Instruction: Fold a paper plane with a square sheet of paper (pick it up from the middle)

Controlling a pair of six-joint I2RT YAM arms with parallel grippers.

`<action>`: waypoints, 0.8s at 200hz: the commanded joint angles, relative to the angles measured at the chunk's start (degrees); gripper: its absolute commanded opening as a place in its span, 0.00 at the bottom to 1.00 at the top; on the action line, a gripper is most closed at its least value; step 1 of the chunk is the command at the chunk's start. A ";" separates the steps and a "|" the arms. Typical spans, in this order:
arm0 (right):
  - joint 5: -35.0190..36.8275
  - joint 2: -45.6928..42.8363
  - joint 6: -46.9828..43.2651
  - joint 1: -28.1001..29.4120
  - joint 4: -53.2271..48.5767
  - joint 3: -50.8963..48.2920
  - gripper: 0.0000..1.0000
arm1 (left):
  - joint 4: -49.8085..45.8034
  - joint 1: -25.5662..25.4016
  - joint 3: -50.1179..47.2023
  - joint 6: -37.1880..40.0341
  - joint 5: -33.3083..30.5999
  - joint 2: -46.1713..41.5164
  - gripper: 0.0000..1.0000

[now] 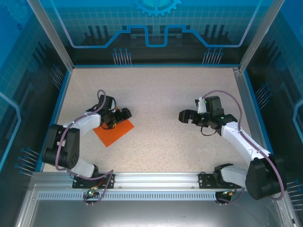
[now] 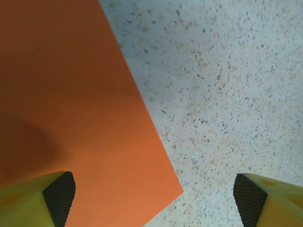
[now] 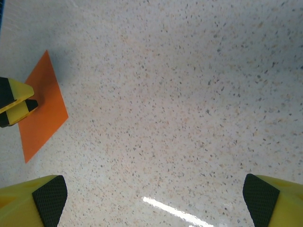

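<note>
Yellow, black-padded fingers of the left gripper stand wide and empty, straddling a corner of the thin bright orange square sheet of paper, which lies flat at lower left of the top view. Mid-right there, the right gripper gapes empty. Pickup seems to be in hand; the next move calls for centring over the sheet's middle.

- One worktop, speckled.
- One square sheet of paper, orange.
- Two arms: the left arm and the right arm.
- Two tools: the left tool and the right tool.
- Four yellow fingers in all, two on each tool, each with one black pad.
</note>
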 commanded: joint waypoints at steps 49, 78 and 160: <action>9.65 -0.17 1.95 0.97 -5.86 1.56 0.99 | 0.95 -12.71 6.40 -2.74 2.78 8.64 0.90; 14.77 -0.78 4.34 0.84 -7.18 1.10 1.00 | 2.75 -18.78 9.89 -4.25 3.35 13.01 0.90; 23.52 -8.09 10.50 0.21 -6.81 -1.23 1.00 | 2.31 -26.76 19.56 -0.28 10.29 11.54 0.86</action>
